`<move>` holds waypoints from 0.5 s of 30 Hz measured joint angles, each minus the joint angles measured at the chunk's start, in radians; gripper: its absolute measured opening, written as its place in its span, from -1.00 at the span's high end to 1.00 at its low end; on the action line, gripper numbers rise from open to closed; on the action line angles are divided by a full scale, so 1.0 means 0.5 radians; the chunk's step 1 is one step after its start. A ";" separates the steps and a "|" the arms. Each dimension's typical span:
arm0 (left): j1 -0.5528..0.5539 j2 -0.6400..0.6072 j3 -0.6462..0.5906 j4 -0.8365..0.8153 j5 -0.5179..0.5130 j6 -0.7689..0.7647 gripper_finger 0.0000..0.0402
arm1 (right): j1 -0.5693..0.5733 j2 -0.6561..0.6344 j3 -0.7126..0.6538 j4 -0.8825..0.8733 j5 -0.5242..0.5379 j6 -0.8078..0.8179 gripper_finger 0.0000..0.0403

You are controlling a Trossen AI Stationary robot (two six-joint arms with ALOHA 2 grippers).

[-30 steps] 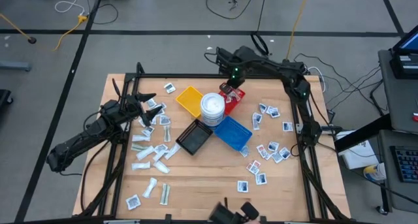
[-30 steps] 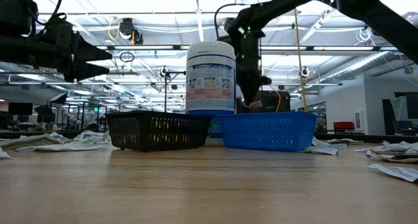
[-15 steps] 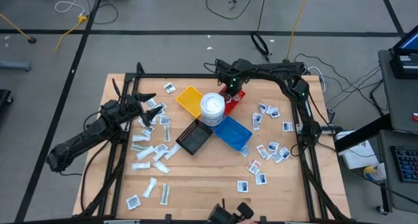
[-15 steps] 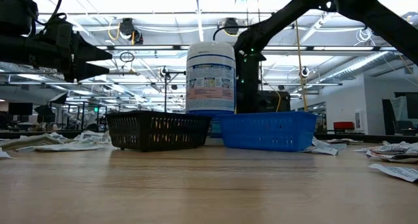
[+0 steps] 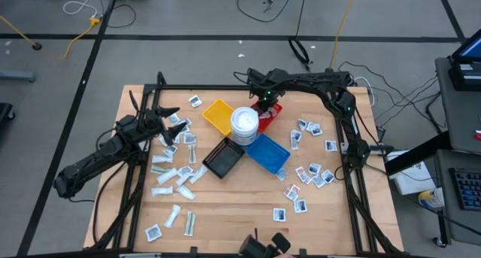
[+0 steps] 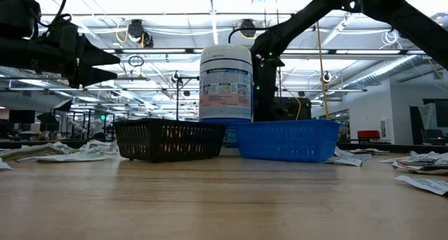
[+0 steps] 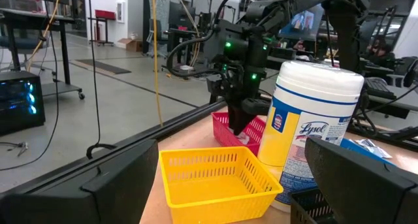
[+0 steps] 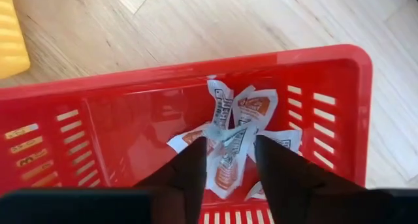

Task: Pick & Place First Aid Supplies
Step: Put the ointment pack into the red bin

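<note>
My right gripper [image 8: 227, 160] points down into the red tray [image 8: 98, 119] at the table's far middle. It is open, and its fingertips stand just over a small heap of white packets with orange print [image 8: 232, 132] on the tray's floor. The high view shows it at the red tray [image 5: 270, 111], and the left wrist view shows it [image 7: 238, 123] from the side. My left gripper [image 5: 171, 115] waits open and level at the table's left, pointing at the trays. More first aid packets lie flat on the table, at left [image 5: 173, 175] and at right [image 5: 312, 171]. My right gripper stands open, from above, with one finger [image 8: 189, 168] on either side of the top packet [image 8: 228, 155] of the heap. I cannot tell whether the fingertips touch that packet, which lies on the others in the tray.
A yellow tray [image 5: 218, 115], a round white tub [image 5: 244, 122], a blue tray [image 5: 268, 153] and a black tray [image 5: 223, 159] crowd the table's middle beside the red tray. A dark frame [image 5: 349, 160] runs along the table's edges.
My right gripper has sunk straight down into the red tray. In the low view its tip has dropped out of sight behind the blue tray. For the last half second it has stayed still.
</note>
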 joint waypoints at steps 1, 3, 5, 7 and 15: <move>0.000 0.000 0.000 0.000 0.000 0.000 -0.95 | 0.000 0.000 0.000 0.000 0.000 -0.002 0.31; 0.000 0.000 0.000 0.000 0.000 0.000 -0.95 | 0.000 0.000 0.000 0.000 0.000 -0.015 0.26; 0.000 0.001 0.000 -0.001 -0.001 0.000 -0.95 | 0.000 -0.002 0.000 -0.002 -0.003 -0.019 0.23; 0.000 0.000 0.000 -0.001 0.000 0.000 -0.95 | -0.005 -0.032 -0.001 -0.028 -0.002 0.001 0.21; 0.000 0.001 0.000 0.000 0.000 0.000 -0.95 | -0.021 -0.177 0.000 -0.177 0.008 0.171 0.27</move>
